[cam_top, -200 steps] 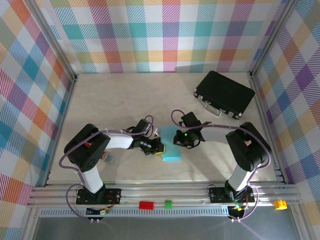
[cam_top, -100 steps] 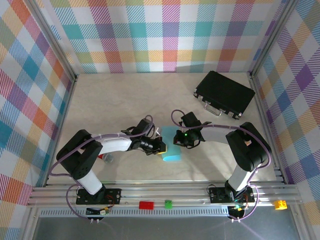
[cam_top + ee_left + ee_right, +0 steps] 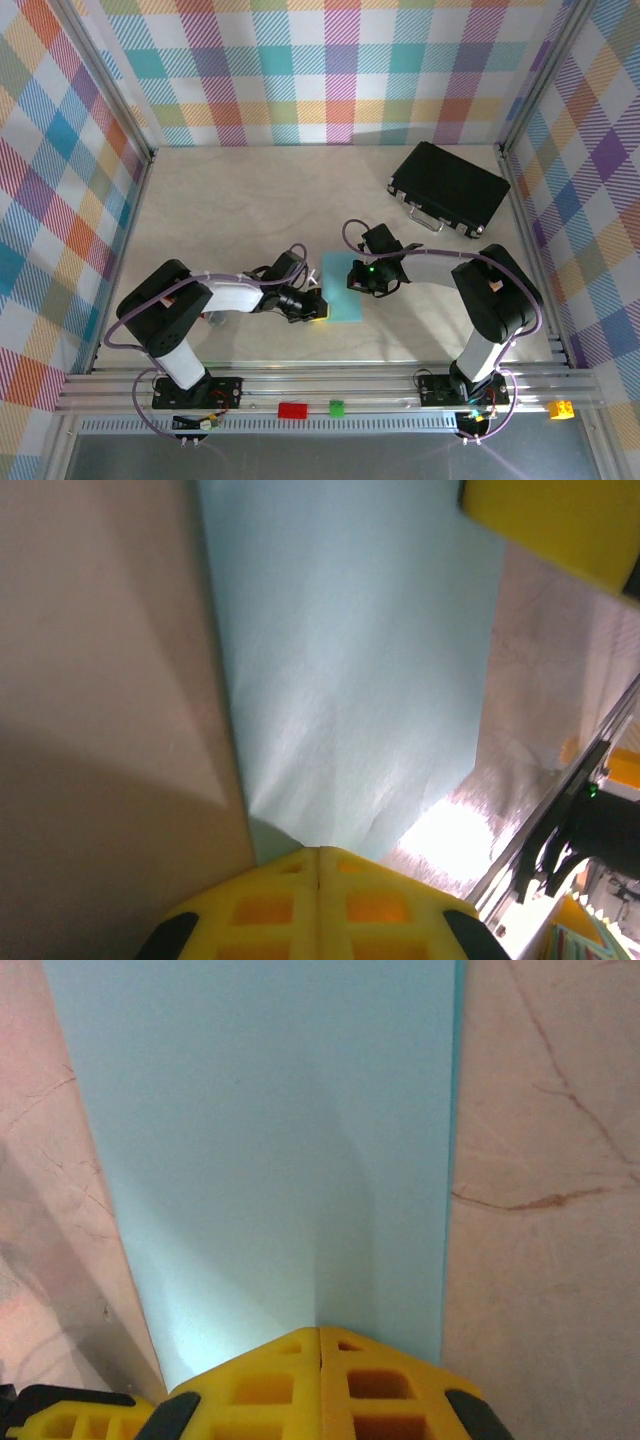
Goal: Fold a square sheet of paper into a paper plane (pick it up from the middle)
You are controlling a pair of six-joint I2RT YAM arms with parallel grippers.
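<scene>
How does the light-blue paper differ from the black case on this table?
Colour: the paper is light blue; the black case is dark, with a metal handle.
Form: the paper lies thin and flat; the case is a thick box.
Place: the paper lies in the middle, with the shut left hand and right hand at its sides; the case lies apart at the far right, askew.
Both rest on the table.

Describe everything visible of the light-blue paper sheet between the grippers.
The thin light-blue paper sheet looks matte and smooth, its outline an elongated rectangle, lying flat on the beige marble-look table. The shut left gripper meets its near left corner; the shut right gripper rests on its right side.
</scene>
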